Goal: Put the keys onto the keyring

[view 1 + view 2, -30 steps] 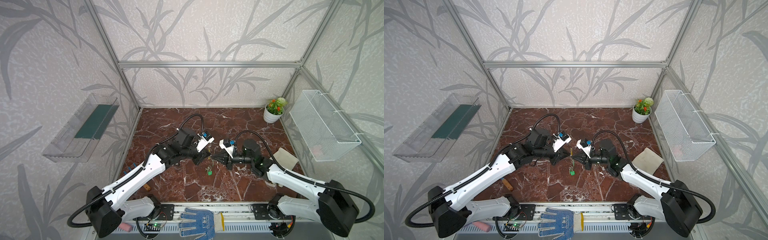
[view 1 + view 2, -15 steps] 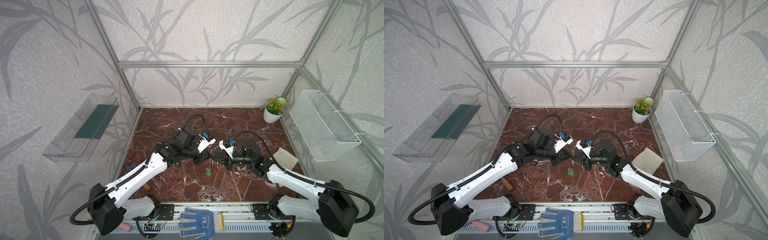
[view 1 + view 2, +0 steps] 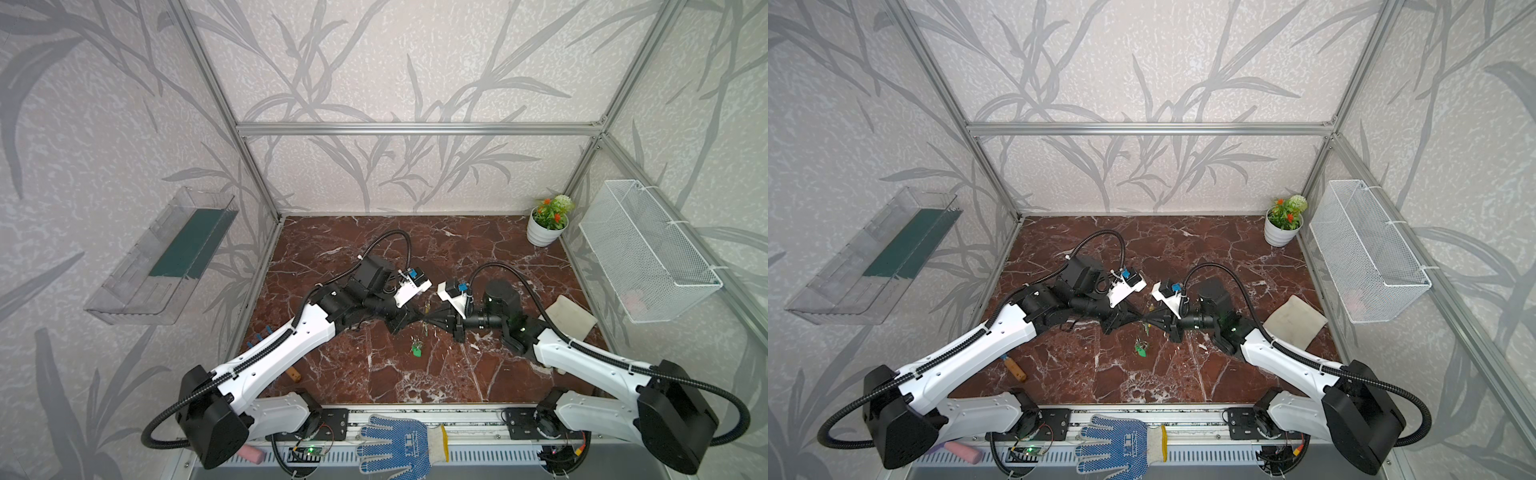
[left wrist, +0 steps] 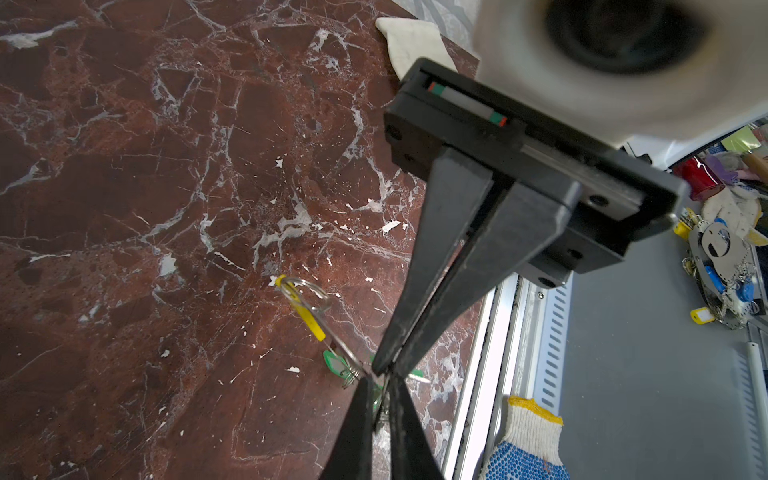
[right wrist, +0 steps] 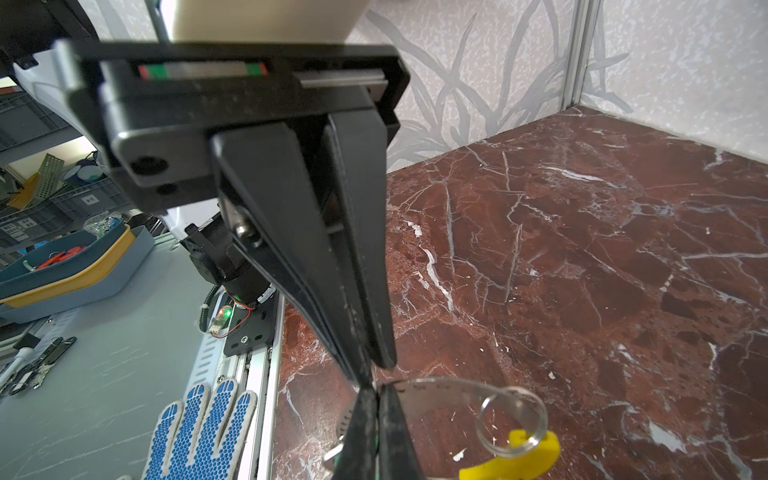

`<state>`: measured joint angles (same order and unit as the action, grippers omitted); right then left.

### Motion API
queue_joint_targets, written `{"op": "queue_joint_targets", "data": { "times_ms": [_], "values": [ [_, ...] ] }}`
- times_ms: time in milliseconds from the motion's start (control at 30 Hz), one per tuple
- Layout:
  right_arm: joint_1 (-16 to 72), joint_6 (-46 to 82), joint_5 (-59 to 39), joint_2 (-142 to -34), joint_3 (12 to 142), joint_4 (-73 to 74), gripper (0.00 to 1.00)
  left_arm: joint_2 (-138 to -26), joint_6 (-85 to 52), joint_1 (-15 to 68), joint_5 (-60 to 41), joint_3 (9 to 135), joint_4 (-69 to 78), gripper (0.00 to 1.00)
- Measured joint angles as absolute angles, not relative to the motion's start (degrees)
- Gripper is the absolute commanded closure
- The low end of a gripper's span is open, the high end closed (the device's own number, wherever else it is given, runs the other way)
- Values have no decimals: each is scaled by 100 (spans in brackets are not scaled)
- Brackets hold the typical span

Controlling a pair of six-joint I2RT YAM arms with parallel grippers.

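My two grippers meet tip to tip above the middle of the marble floor. The right gripper [image 3: 429, 321] [image 5: 376, 390] is shut on the keyring [image 5: 449, 392], a thin perforated grey band with a yellow sleeve [image 4: 308, 318] and a small split ring [image 5: 510, 419]. The left gripper [image 3: 419, 321] [image 4: 380, 384] is almost shut, and the green head of a key [image 4: 377, 400] shows between its fingers right at the band. Another green key [image 4: 334, 361] shows beside the ring. A green key [image 3: 417, 352] [image 3: 1141, 351] hangs from the keyring just below the tips.
A potted plant [image 3: 547, 226] stands at the back right, with a pale cloth pad [image 3: 570, 316] in front of it. A wire basket [image 3: 648, 253] hangs on the right wall and a clear shelf [image 3: 166, 253] on the left. A blue dotted glove [image 3: 395, 444] lies on the front rail.
The left gripper has slid a little to the right until its tips touch the right gripper's tips. The right arm has stayed where it was, but the hanging green key has swung a little.
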<state>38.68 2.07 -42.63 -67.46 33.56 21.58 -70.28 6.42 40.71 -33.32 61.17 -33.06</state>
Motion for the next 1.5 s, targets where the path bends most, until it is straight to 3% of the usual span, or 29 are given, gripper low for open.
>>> {"op": "queue_joint_targets", "data": {
  "times_ms": [233,400,533,667,733,900,1133,1500],
  "values": [
    [3870,209,-4281,-6709,3347,2180,100,-7019,652,4071,-3354,6149,-3420,89],
    [3868,233,-4346,-6709,3345,2209,100,-7028,657,4071,-3415,6178,-3448,100],
    [3865,252,-4353,-6709,3334,2248,100,-7026,644,4071,-3415,6178,-3420,100],
    [3863,296,-4303,-6700,3326,2294,92,-6993,593,4073,-3371,6165,-3354,100],
    [3863,329,-4198,-6661,3321,2335,83,-6917,537,4082,-3319,6088,-3197,100],
    [3863,329,-3586,-6283,3092,2663,78,-6591,346,4082,-3076,5754,-2687,100],
    [3863,333,-2821,-5699,2659,3197,75,-6189,60,4082,-2635,5413,-1817,100],
    [3879,390,-2401,-5592,2462,3614,69,-5780,-674,4095,-2403,4661,71,100]
  ]
}}
